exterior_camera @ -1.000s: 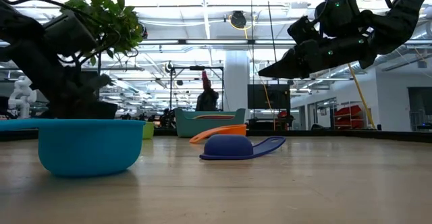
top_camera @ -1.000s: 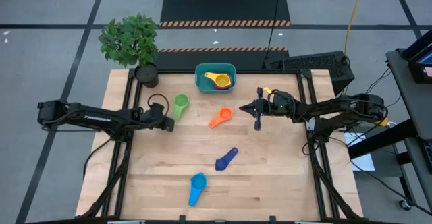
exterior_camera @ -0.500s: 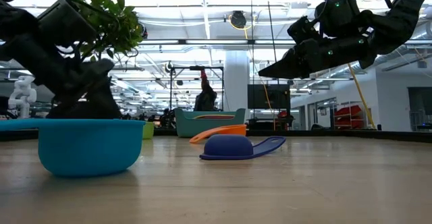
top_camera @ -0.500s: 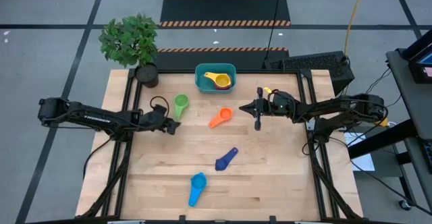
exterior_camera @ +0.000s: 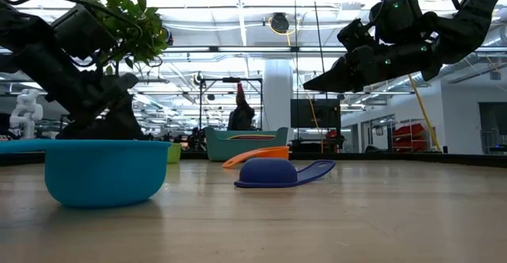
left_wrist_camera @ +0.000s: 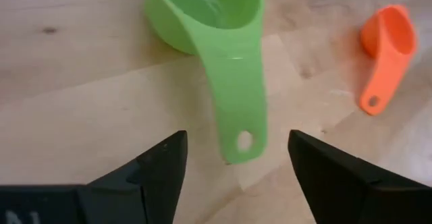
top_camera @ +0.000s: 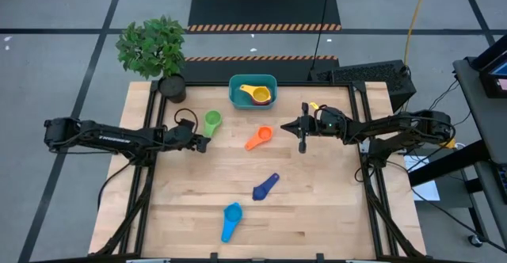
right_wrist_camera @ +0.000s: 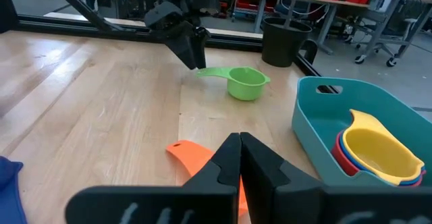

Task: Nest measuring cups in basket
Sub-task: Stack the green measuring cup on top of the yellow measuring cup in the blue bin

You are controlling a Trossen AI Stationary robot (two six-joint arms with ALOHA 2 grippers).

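Left gripper [left_wrist_camera: 233, 160] hovers with fingers spread either side of the green cup's [left_wrist_camera: 216, 21] handle, lined up to grasp it. Right gripper [top_camera: 302, 128], fingers clenched and empty, waits near the basket [top_camera: 236, 97], which holds nested cups

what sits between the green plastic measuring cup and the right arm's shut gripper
The orange plastic measuring cup lies between the green plastic measuring cup and the right gripper, clearest in the high view.
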